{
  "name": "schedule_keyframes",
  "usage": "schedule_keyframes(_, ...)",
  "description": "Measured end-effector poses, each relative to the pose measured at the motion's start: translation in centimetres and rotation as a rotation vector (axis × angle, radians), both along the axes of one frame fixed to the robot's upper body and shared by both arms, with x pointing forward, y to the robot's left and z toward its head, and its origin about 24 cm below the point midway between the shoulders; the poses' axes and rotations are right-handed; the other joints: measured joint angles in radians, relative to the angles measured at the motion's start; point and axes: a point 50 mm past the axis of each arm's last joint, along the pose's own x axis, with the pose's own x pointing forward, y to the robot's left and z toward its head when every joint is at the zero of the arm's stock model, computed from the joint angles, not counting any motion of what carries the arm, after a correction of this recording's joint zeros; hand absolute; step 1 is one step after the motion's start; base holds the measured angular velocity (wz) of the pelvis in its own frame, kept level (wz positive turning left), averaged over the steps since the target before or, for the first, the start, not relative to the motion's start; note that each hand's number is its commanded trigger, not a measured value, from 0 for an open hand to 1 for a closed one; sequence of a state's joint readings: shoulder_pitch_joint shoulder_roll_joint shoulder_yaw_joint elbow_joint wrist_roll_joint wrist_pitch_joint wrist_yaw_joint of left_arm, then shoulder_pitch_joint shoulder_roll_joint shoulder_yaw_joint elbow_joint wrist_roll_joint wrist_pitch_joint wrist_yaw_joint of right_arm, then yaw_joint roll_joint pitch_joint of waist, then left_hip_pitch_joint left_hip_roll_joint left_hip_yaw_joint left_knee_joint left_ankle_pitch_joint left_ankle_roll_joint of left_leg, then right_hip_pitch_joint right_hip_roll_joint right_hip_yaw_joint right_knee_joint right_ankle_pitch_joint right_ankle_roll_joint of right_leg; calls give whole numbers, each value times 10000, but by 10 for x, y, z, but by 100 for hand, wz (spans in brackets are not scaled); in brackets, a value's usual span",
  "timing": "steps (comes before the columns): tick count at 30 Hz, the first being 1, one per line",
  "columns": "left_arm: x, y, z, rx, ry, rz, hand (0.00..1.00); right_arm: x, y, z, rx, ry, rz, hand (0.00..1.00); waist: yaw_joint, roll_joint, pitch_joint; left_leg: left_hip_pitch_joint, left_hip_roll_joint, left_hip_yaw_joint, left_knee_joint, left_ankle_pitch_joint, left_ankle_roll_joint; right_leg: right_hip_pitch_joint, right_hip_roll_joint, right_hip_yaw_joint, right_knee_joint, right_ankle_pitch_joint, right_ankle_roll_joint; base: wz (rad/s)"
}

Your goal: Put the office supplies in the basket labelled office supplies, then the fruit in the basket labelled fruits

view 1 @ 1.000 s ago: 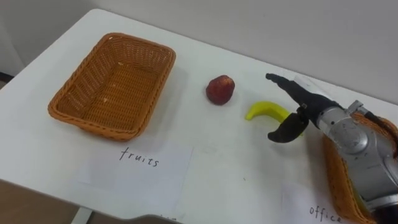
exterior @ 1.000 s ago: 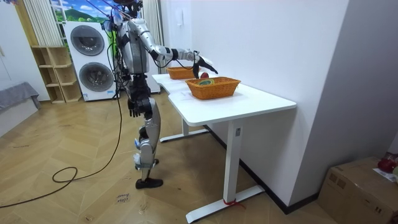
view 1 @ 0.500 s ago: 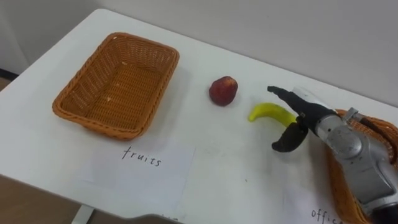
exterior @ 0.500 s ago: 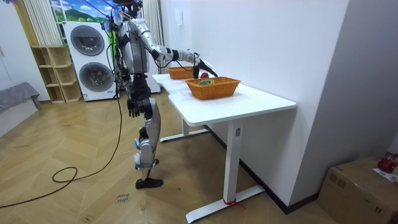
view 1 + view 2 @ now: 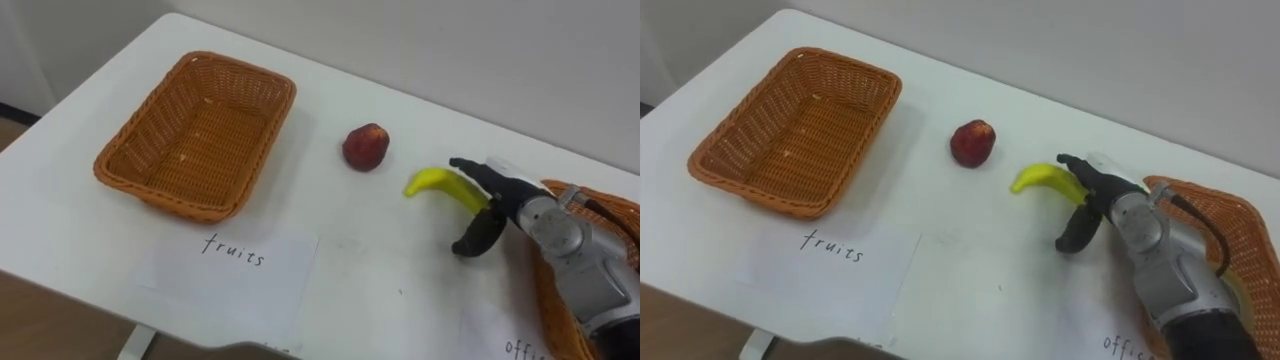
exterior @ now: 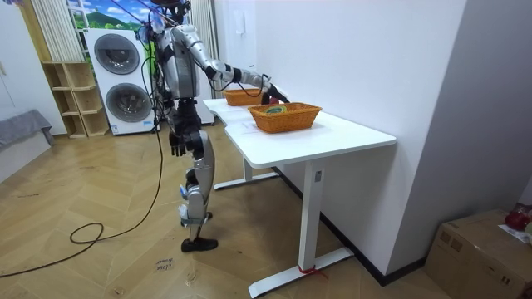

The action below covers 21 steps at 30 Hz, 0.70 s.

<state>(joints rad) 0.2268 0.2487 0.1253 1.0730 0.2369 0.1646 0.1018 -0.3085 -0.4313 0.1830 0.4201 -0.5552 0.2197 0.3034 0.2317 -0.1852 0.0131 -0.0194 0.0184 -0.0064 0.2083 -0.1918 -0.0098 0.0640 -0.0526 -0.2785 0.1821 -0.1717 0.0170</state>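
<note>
Compared with a second ago, the right hand (image 5: 490, 195) has come down from above the banana (image 5: 432, 182) and is now resting its outstretched fingers (image 5: 468, 170) over the fruit's right end. The thumb is hanging wide apart below it, so nothing is being clasped. The whole eye view has also shifted slightly, which is the camera's own movement. The banana is lying on the white table (image 5: 380, 270), between the apple (image 5: 366, 147) and the right basket (image 5: 585, 192), not yet in either basket.

Nearest the robot, a paper sheet (image 5: 235, 272) with handwriting is lying at the table's front edge. Just behind it the left basket (image 5: 128, 175) is standing with nothing in it. The apple is sitting farther back, well apart from that basket.

In the room view the robot is standing at the table's long side and reaching its right arm out over the top. The left hand (image 6: 177, 144) is hanging at its side, and it is open. Beyond it, washing machines (image 6: 120, 79) and a shelf (image 6: 70, 100) are standing against the far wall. A cardboard box (image 6: 482, 249) is sitting on the wooden floor (image 6: 100, 266).
</note>
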Motion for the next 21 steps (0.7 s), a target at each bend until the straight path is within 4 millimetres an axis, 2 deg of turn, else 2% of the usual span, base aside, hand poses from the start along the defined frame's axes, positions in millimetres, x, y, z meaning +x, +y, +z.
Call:
schedule_keyframes(4, 0, -3, -1, -78, -22, -11, 0, 10, 1, 11, -144, -425, 2, 0, -7, 28, 10, -157, -2, 8, 200, 0, 0, -133, -6, -9, 16, 1, -1, 0)
schedule_keyframes(5, 0, -3, -1, -86, -22, -10, 0, 12, 1, 12, -205, -540, -26, 0, -6, 93, 33, -203, -4, 0, 247, 0, 0, -135, -11, -34, 13, 1, -1, 5)
schedule_keyframes(6, 0, -3, -1, -84, -30, -13, 0, 13, 1, 14, -311, -590, -8, 0, 10, 79, 11, -215, -4, -16, 260, 0, 0, -135, -13, -74, 16, 1, -1, 6)
schedule_keyframes(12, 1, -3, -1, -103, -71, 19, 0, 11, -3, 9, -400, -404, -97, 0, 164, 178, 46, -287, -13, -104, 264, -1, -1, -133, -26, -258, 25, 2, -3, 4)
schedule_keyframes(21, 3, -4, -1, -113, -202, -62, 0, 17, -8, 9, -419, -546, -357, 0, 230, 149, 19, -373, -46, -221, 309, 5, 1, -147, -45, -360, 21, 4, -7, 4)
